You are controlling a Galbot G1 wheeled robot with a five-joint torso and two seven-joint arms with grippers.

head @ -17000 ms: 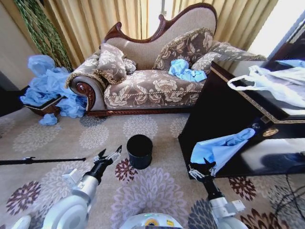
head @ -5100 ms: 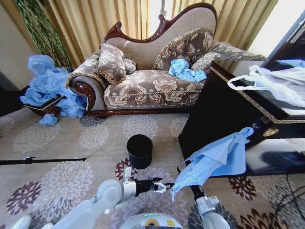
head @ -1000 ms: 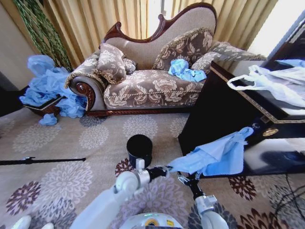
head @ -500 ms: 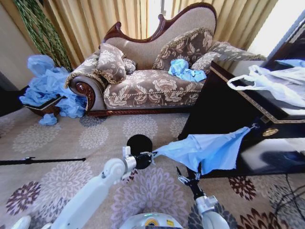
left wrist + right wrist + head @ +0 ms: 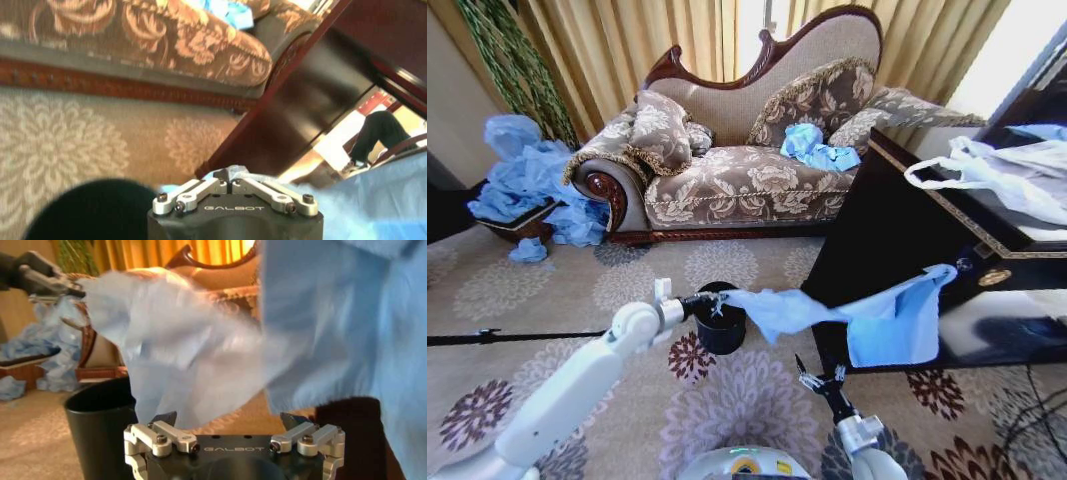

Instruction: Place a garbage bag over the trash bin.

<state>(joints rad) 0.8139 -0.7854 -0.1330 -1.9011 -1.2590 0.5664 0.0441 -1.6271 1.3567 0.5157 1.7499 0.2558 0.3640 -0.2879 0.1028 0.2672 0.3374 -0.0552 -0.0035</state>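
Garbage bag (image 5: 847, 315) stretched sideways over trash bin (image 5: 721, 330); left gripper (image 5: 710, 299) jaws pinching it, right gripper (image 5: 820, 379) jaws spread.

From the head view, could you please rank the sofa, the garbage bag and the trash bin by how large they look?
1. Sofa, clearly largest, though farthest away.
2. Garbage bag, stretched out from the left gripper.
3. Trash bin, smallest.

Nearer things look bigger, so true sizes may differ.

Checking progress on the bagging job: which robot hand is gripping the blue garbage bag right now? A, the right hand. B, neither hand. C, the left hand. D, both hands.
C: the left hand pinches an edge of the garbage bag above the trash bin, while the right hand sits open below the film.
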